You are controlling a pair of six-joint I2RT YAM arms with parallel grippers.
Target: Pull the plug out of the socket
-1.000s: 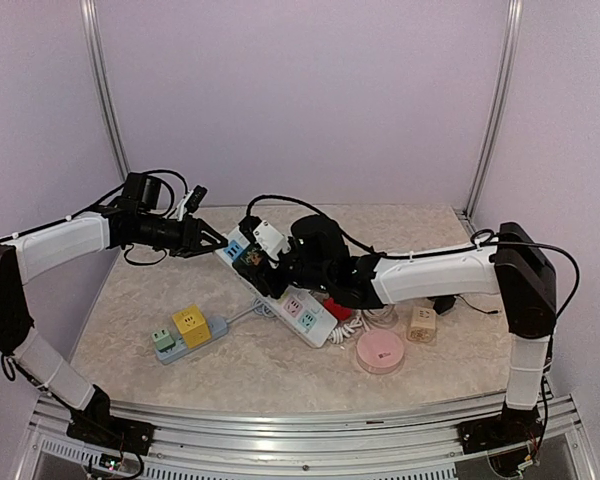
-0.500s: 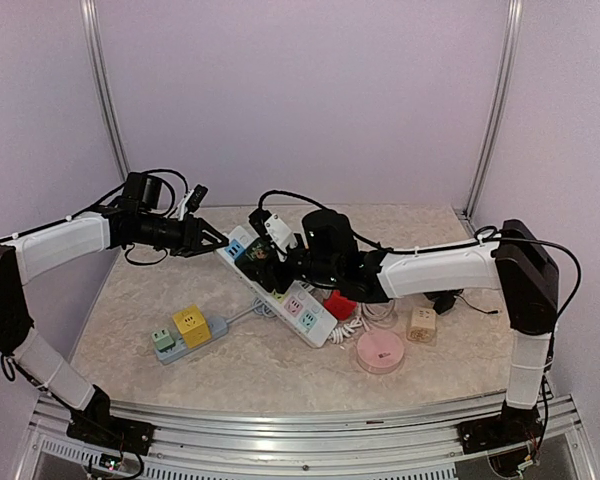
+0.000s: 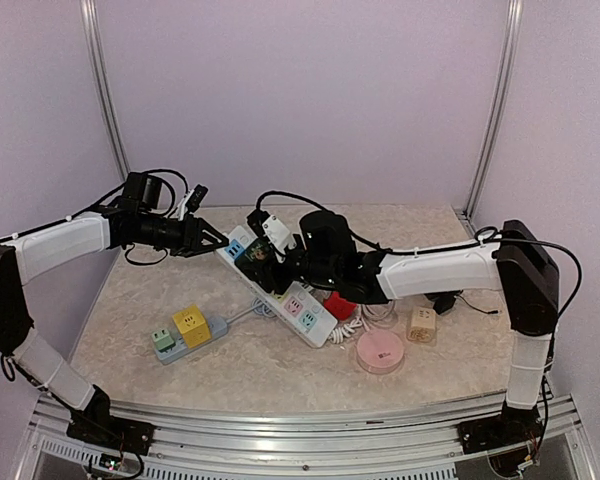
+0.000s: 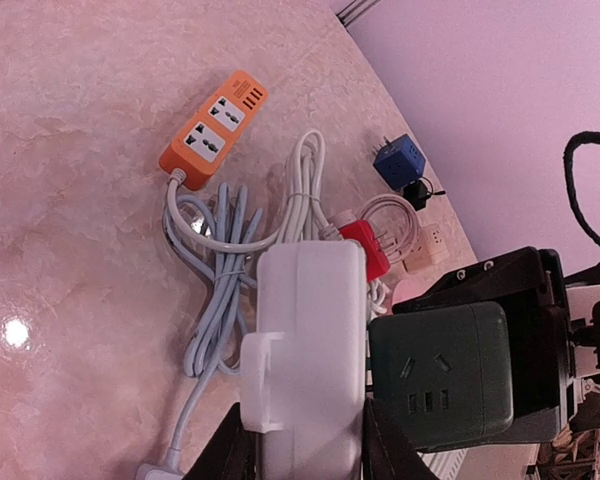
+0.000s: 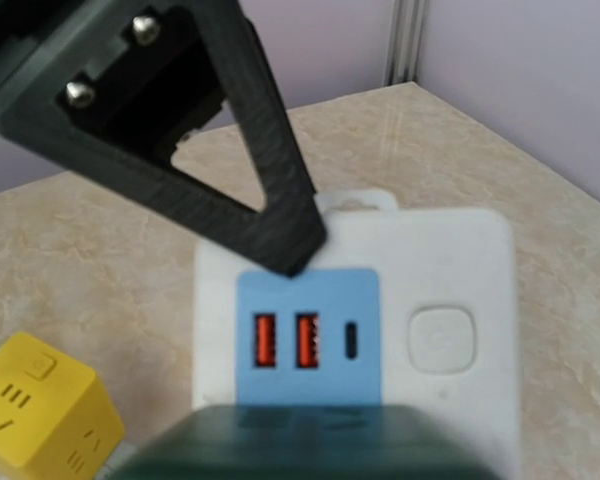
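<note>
The socket is a white power strip with coloured outlet panels, held slantwise above mid-table. My left gripper is shut on the strip's far end, a black fingertip on each side. The plug is a dark green cube. My right gripper is shut on it, black jaws either side of the cube. The cube sits just above the strip's blue USB panel, and in the left wrist view a narrow gap shows between the cube and the strip. In the right wrist view the cube hides my own fingers.
A grey-blue strip carrying a yellow cube and a green one lies front left. A red plug, beige cube, pink round box and coiled cables crowd the right. An orange strip and blue cube lie beyond.
My right gripper has shifted a little right with the green cube, away from the strip's surface; it has hardly moved lately. The left arm holds still.
</note>
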